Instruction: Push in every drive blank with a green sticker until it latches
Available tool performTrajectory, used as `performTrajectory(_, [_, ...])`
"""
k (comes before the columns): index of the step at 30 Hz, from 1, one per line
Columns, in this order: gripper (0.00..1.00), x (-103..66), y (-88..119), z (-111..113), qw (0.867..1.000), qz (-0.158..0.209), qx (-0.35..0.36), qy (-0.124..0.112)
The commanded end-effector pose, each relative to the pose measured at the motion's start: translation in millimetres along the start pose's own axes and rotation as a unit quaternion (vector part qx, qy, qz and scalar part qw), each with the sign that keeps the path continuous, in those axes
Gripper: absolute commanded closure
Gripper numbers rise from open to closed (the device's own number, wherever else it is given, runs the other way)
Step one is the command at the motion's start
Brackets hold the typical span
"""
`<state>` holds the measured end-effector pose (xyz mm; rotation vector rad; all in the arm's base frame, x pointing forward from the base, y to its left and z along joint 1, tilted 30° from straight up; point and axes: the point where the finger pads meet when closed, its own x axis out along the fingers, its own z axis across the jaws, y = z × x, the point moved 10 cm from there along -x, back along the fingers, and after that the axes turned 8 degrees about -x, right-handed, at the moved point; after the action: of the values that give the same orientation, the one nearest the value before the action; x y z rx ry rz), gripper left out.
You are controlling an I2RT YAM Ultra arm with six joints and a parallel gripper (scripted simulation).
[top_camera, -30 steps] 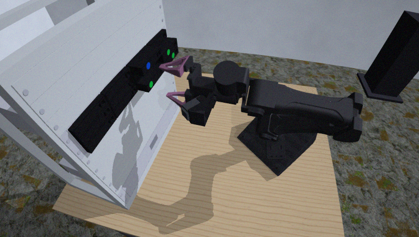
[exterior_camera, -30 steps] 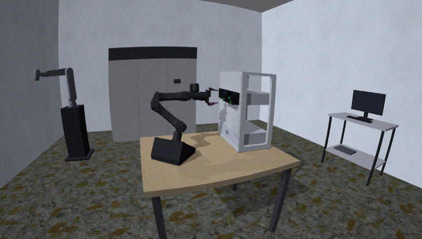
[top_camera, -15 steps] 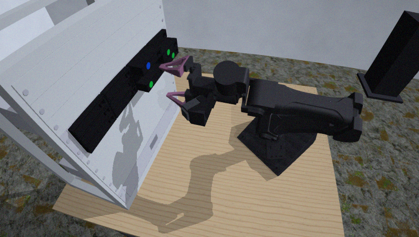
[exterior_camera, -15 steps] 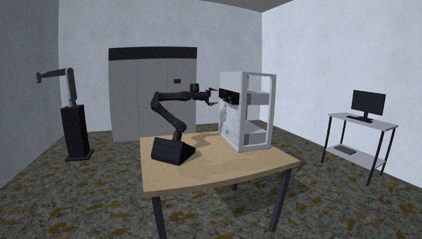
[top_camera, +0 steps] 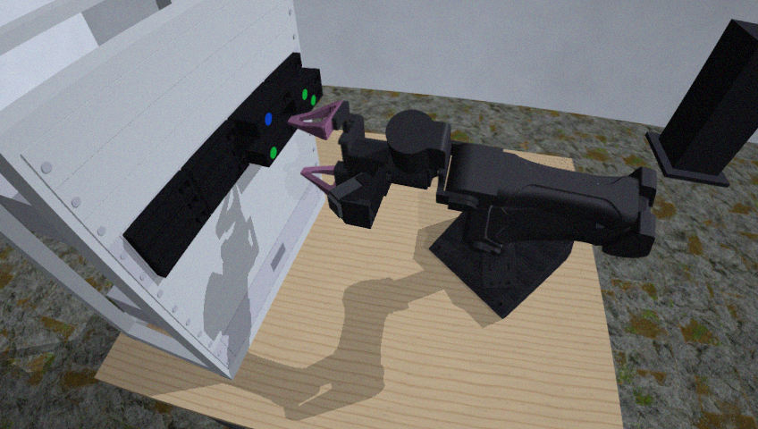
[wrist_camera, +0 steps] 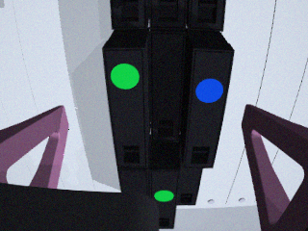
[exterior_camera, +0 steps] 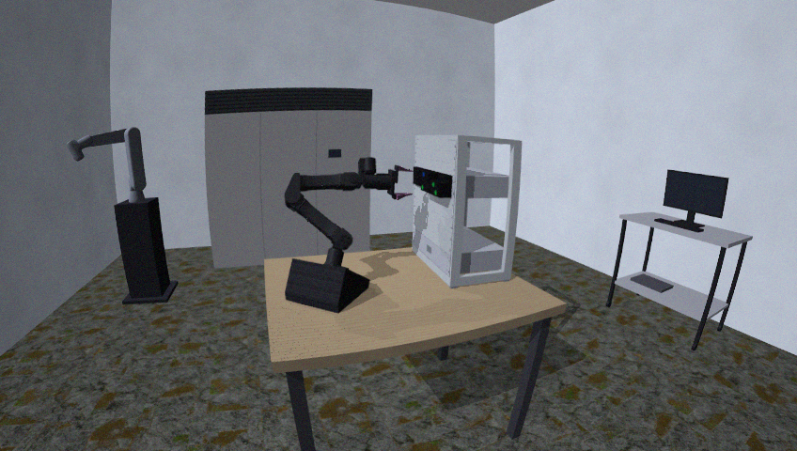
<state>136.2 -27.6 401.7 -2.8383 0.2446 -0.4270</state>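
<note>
The white rack (top_camera: pixel 159 159) stands on the wooden table, with a row of black drive blanks across its front. In the wrist view a blank with a green sticker (wrist_camera: pixel 125 76) and a blank with a blue sticker (wrist_camera: pixel 210 90) stick out side by side; another green-stickered blank (wrist_camera: pixel 164 195) shows below them. In the top view I see the blue sticker (top_camera: pixel 268 118), a green sticker (top_camera: pixel 273 152) below it, and two green stickers (top_camera: pixel 304 94) at the far end. My gripper (top_camera: pixel 311 147) is open and empty, close in front of these blanks, and also shows in the wrist view (wrist_camera: pixel 154 154).
The arm's base (top_camera: pixel 494 255) sits on the table to the right of the rack. A black pedestal (top_camera: pixel 702 105) stands on the floor at the far right. In the exterior view the rack (exterior_camera: pixel 463 209) stands near the table's far right edge.
</note>
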Motion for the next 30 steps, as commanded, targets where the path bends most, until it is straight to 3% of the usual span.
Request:
performTrajectory(1, [0.00, -4.2, -2.6, -18.6, 0.999, -0.002, 0.002, 0.033])
performTrajectory(8, [0.00, -8.5, -1.0, -20.4, 0.999, -0.005, 0.001, 0.039])
performTrajectory(11, [0.00, -3.8, 6.4, -6.3, 1.000, 0.002, 0.002, 0.019])
performTrajectory(16, [0.00, -7.1, 10.6, -8.6, 1.000, -0.001, 0.001, 0.025])
performTrajectory(22, [0.00, -5.6, 23.9, 0.5, 1.000, 0.004, 0.003, 0.014])
performTrajectory(25, [0.00, -6.8, 25.3, 0.4, 1.000, 0.003, 0.002, 0.015])
performTrajectory(26, [0.00, -10.2, 19.9, -13.8, 0.999, -0.005, -0.005, 0.034])
performTrajectory(27, [0.00, -8.7, 27.7, -1.7, 1.000, 0.001, 0.000, 0.019])
performTrajectory(30, [0.00, -5.7, 38.9, 4.4, 1.000, 0.006, 0.006, 0.009])
